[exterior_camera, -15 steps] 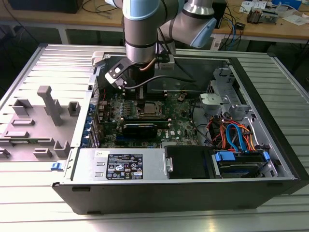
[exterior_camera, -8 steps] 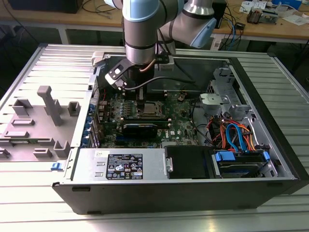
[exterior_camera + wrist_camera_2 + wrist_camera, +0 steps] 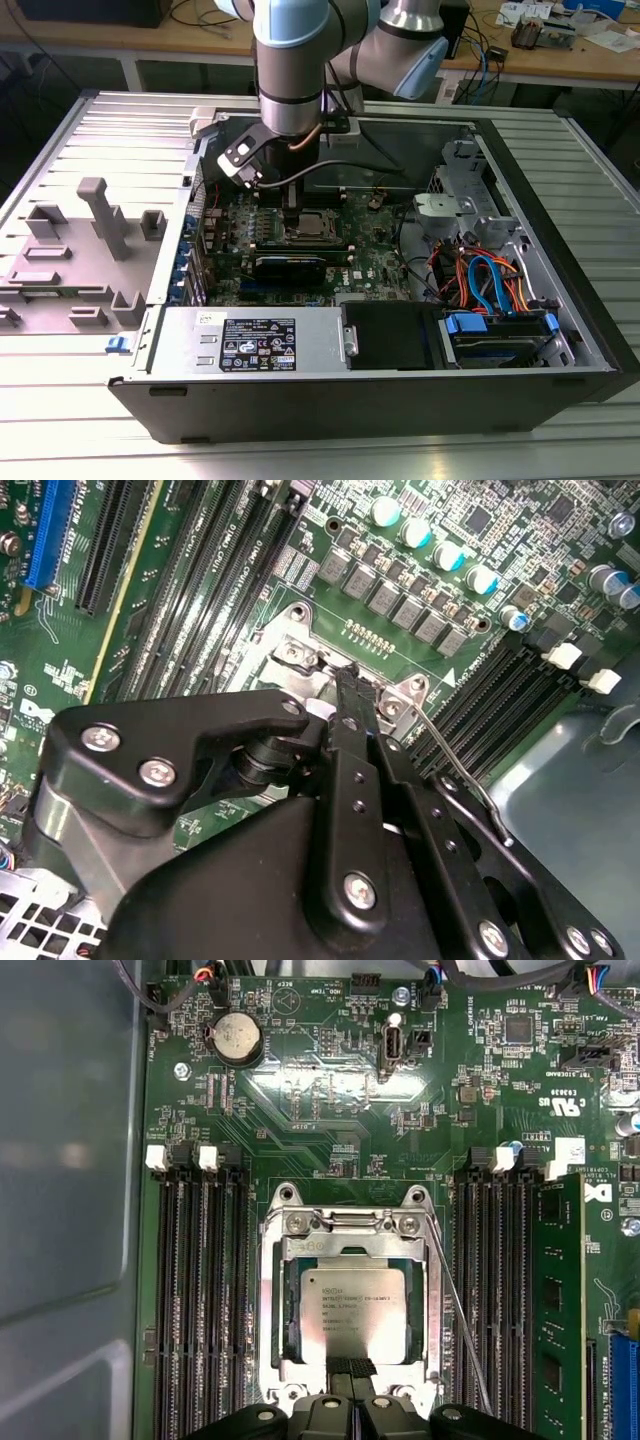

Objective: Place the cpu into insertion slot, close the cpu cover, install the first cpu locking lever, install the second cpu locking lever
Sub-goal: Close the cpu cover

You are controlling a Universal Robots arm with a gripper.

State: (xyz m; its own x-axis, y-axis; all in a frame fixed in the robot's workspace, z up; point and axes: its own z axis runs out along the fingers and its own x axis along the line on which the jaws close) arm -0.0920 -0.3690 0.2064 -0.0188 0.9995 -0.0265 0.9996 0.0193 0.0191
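Observation:
The cpu point(image 3: 353, 1300), a silver-grey square chip, lies flat in the insertion slot point(image 3: 414, 1310) on the green motherboard. The cpu cover point(image 3: 270, 1320), a silver metal frame, lies down around the chip. My gripper point(image 3: 350, 1366) is shut, its black fingertips touching the cover's edge at the near side of the chip. The exterior view has the gripper point(image 3: 291, 218) low over the socket point(image 3: 308, 231). One thin wire locking lever point(image 3: 460, 1310) runs slanted along the socket's side, away from the cover; the second wrist view has this lever point(image 3: 462, 772) beside my fingers point(image 3: 352, 695).
Black memory slots point(image 3: 190, 1290) flank the socket on both sides, one holding a green memory module point(image 3: 556, 1310). The open computer case point(image 3: 560, 250) walls in the board. A drive bay with blue and orange cables point(image 3: 485, 280) sits at the exterior view's right. A grey fixture point(image 3: 100, 215) stands outside on the left.

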